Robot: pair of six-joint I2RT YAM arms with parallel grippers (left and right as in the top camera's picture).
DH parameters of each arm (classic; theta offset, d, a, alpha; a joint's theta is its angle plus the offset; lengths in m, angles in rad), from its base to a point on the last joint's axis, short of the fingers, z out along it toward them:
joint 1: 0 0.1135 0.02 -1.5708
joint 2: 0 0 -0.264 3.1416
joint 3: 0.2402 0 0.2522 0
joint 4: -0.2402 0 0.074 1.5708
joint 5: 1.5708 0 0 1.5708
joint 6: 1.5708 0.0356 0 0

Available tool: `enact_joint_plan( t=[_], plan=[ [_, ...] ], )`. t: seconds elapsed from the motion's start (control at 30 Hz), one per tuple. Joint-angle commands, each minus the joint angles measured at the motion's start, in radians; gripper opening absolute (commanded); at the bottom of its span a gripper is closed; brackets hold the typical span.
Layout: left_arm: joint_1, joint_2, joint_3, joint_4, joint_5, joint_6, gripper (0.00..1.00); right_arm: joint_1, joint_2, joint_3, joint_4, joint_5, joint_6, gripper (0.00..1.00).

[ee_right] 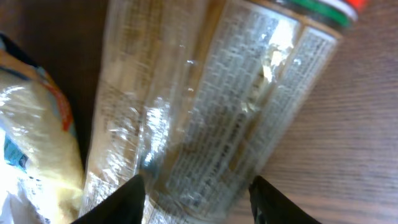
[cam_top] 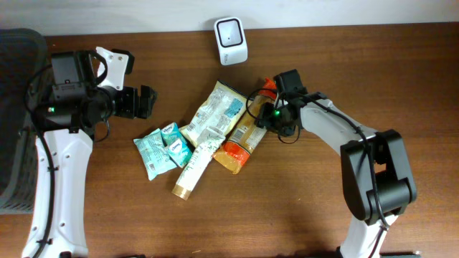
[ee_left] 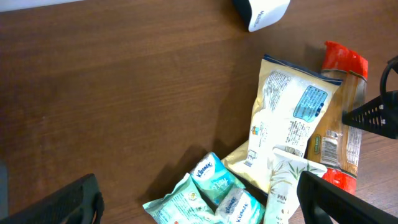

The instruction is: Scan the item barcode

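The white barcode scanner (cam_top: 231, 40) stands at the back of the table, and its corner (ee_left: 261, 11) shows in the left wrist view. A clear-wrapped long package with red ends (cam_top: 247, 132) (ee_left: 339, 134) lies in the pile of items. My right gripper (cam_top: 275, 117) is down over it. In the right wrist view its fingers stand on either side of the package (ee_right: 217, 106), the gripper (ee_right: 196, 202) open, with the right finger just off the wrapper's edge. My left gripper (cam_top: 140, 102) (ee_left: 202, 199) hangs wide open left of the pile, holding nothing.
The pile also holds a cream snack bag (cam_top: 215, 111) (ee_left: 289, 118), teal tissue packs (cam_top: 161, 147) (ee_left: 217, 193) and a white tube (cam_top: 195, 166) (ee_left: 283, 186). A dark grey bin (cam_top: 14, 115) sits at the left edge.
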Motion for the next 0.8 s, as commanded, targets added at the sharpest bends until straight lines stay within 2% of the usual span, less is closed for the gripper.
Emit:
enact_joint_plan(
  t=[0.0,0.03,0.07,0.1,0.23,0.33,0.47,0.53,0.6,0.73,0.77],
  plan=[
    [0.002,-0.017,0.014,0.002,0.000,0.016,0.99,0.033,0.040,-0.006,0.012,0.031,0.008,0.47],
    [0.002,-0.017,0.014,0.002,0.001,0.016,0.99,0.034,0.040,-0.006,0.012,0.031,0.008,0.44],
    [0.002,-0.017,0.014,0.002,0.001,0.016,0.99,0.035,0.040,-0.006,0.011,0.031,0.008,0.27],
    [0.002,-0.017,0.014,0.002,0.001,0.016,0.99,0.035,0.039,-0.006,0.008,0.030,0.008,0.04],
    [0.002,-0.017,0.014,0.002,0.000,0.016,0.99,0.022,-0.019,0.026,-0.105,0.031,-0.051,0.04],
    [0.002,-0.017,0.014,0.002,0.000,0.016,0.99,0.019,-0.088,0.166,-0.378,0.067,-0.153,0.04],
    [0.002,-0.017,0.014,0.002,0.000,0.016,0.99,0.044,-0.091,0.391,-0.742,0.406,-0.172,0.04],
    [0.002,-0.017,0.014,0.002,0.000,0.016,0.99,0.088,-0.080,0.401,-0.785,0.528,-0.170,0.04],
    [0.002,-0.017,0.014,0.002,0.001,0.016,0.99,0.126,-0.038,0.401,-0.792,0.567,-0.169,0.04],
    [0.002,-0.017,0.014,0.002,0.000,0.016,0.99,0.198,0.105,0.401,-0.721,0.528,-0.169,0.04],
    [0.002,-0.017,0.014,0.002,0.000,0.016,0.99,0.206,0.115,0.401,-0.702,0.501,-0.169,0.09]
  ],
)
